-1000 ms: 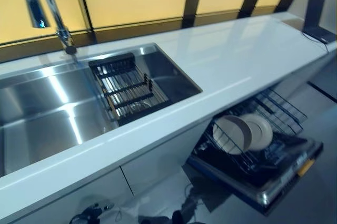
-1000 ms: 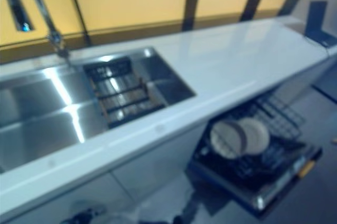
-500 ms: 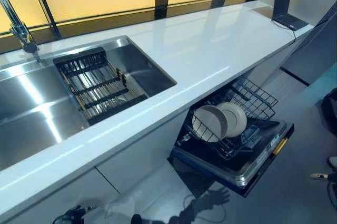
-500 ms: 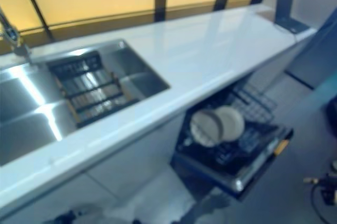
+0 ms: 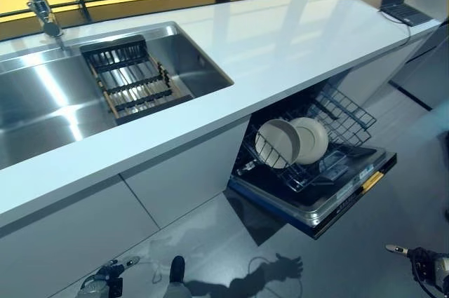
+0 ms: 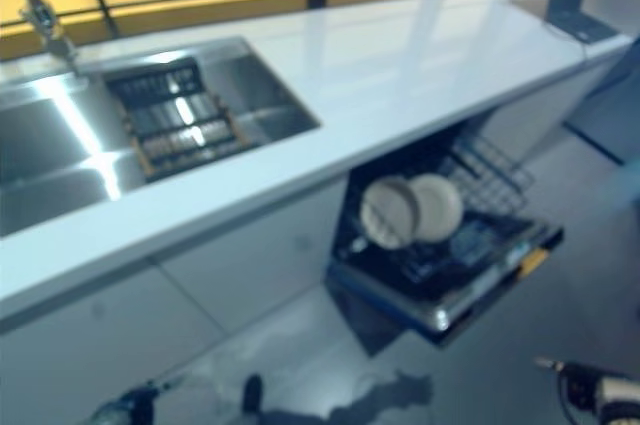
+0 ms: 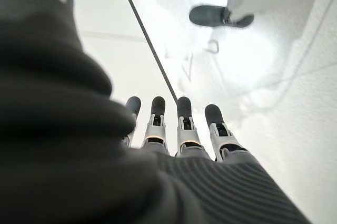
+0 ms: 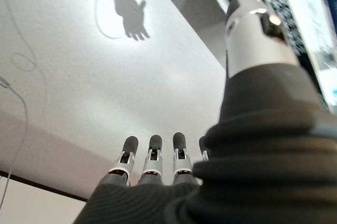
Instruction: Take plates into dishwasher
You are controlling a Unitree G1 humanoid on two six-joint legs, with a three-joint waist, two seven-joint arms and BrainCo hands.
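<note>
In the left eye view, the whole picture has shifted compared with a second ago: the camera has swung and stepped back, so more floor shows, while the things themselves have not moved. Two plates (image 5: 291, 141) stand upright, side by side and touching, in the lower rack (image 5: 330, 130) of the open dishwasher (image 5: 330, 196), at about 3 o'clock from the frame's centre. The sink (image 5: 42, 102) sits at 10 o'clock with a dish rack (image 5: 133, 80) in it that holds no plates, and the white table (image 5: 280, 38) carries no plates either. A dark device (image 5: 403, 3) sits on the table's far end at 1 o'clock. The right hand (image 5: 428, 266) shows low at 5 o'clock; the left hand (image 5: 105, 285) at 7 o'clock.

The right eye view shows the same scene: the plates in the rack, nothing left by the sink.

The left wrist view shows the left hand's fingers (image 7: 184, 124) straight and relaxed over the floor (image 7: 274, 76), holding nothing.

The right wrist view shows the right hand's fingers (image 8: 152, 158) likewise spread and empty, with the dishwasher's edge near the thumb.

Judging from this, the loading looks finished, and the robot seems to be backing off.
</note>
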